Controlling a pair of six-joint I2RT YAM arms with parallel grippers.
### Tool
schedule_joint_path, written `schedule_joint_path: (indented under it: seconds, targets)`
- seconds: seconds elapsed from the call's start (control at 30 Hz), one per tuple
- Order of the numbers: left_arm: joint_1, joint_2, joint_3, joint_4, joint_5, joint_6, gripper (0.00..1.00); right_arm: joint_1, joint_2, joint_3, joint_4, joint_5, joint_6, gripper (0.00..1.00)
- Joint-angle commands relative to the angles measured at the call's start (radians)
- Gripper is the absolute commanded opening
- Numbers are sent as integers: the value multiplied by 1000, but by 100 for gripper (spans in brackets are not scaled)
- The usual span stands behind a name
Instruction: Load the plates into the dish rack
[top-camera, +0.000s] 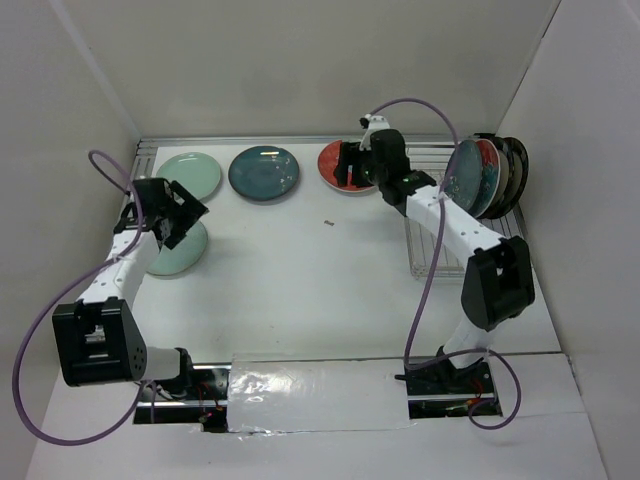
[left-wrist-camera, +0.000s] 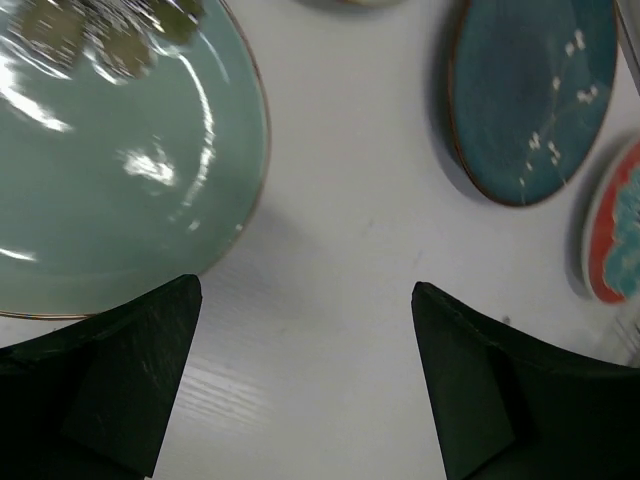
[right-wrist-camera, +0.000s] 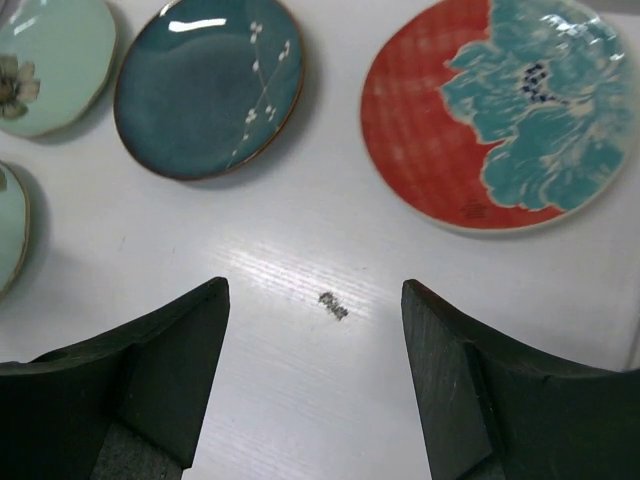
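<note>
Counted four plates flat on the table (top-camera: 300, 290): pale mint plate (top-camera: 190, 175) far left, dark teal plate (top-camera: 264, 172) just right of it, red flowered plate (top-camera: 327, 162) right again, close to the dish rack (top-camera: 430, 255). Second mint plate (top-camera: 172, 255) at near left, close to the first. Racked plates (top-camera: 488, 175) upright on edge at the rack's far right end; about five, exact count lost in the overlap. Near part of the rack unfilled.

Right gripper (right-wrist-camera: 313, 295): spread wide, holding nothing, only bare table and a small dark speck (right-wrist-camera: 332, 305) between the fingers. Poised well above the table by the red flowered plate, partly covering it in the top view.

Left gripper (left-wrist-camera: 305, 290): also spread and empty. Rim of the second mint plate just beside the left finger, not between the two.

Judged next pick: the red flowered plate. Nearest the right arm, with the rack on that same side. Round, so no long axis to line up with; lying flat, so only the rim to catch. Seen from the right wrist, lying ahead of the fingertips toward the far side and off toward the right finger, not yet straddled. Calls for a reach farther and a little right, then a close over the near rim. Likely hazard: a thin rim flush to the table, easy to slip off.
</note>
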Motion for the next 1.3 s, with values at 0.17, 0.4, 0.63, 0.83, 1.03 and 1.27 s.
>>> schedule_joint_path:
  seconds: [0.17,0.4,0.63,0.83,1.03,1.27]
  targets:
    - [140,89,146,-173,-423,134,99,57,53,40,24,-87,5,76]
    - [273,224,155,-182,-342,166,99,77,71,29,34,-123,-6,76]
    - [333,367,191,-170,-236,223,99,95,91,29,44,-166,-15,76]
    - [333,439,188,-159,-161,252,99,106,91,18,35,-176,-33,76]
    - [277,439,149,-133,-130,284,92,115,91,8,35,-176,-34,76]
    - [159,399,79,-156,-121,315,51,133,101,18,35,-186,-34,76]
